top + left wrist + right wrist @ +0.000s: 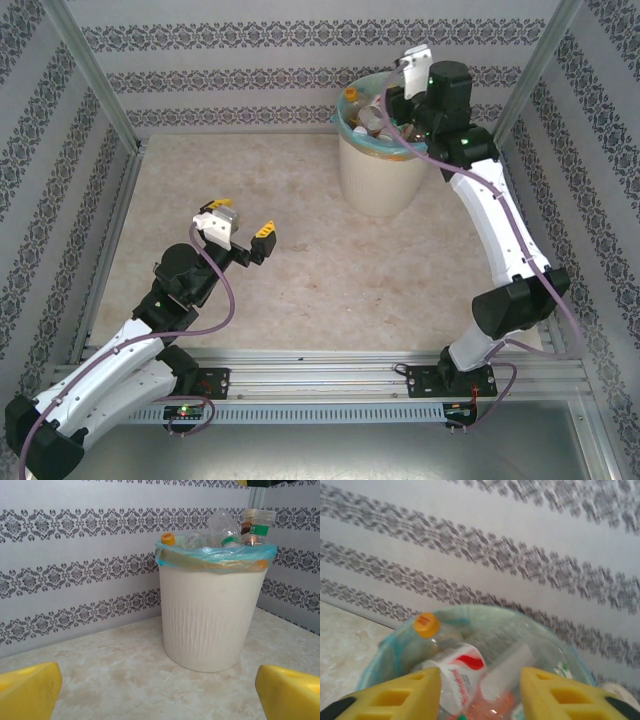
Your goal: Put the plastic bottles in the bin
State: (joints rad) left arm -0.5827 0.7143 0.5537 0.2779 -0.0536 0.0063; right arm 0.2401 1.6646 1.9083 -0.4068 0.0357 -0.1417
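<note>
Directly behind bin (210, 625), patterned wallpaper (75, 555).

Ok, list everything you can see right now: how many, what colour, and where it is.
bin: one, cream-white, a little right of the table's centre, near the back wall
bag liner: one, light teal, folded over the bin's rim
plastic bottles: several, exact count unclear, clear, one with an orange cap, heaped in the bin
table: one, beige marbled, under the bin
walls: three, grey with dark patterned bands, at the back and both sides
left gripper: one, yellow tips, open, above the table's left side
right gripper: one, yellow tips, jaws apart, above the bin
</note>
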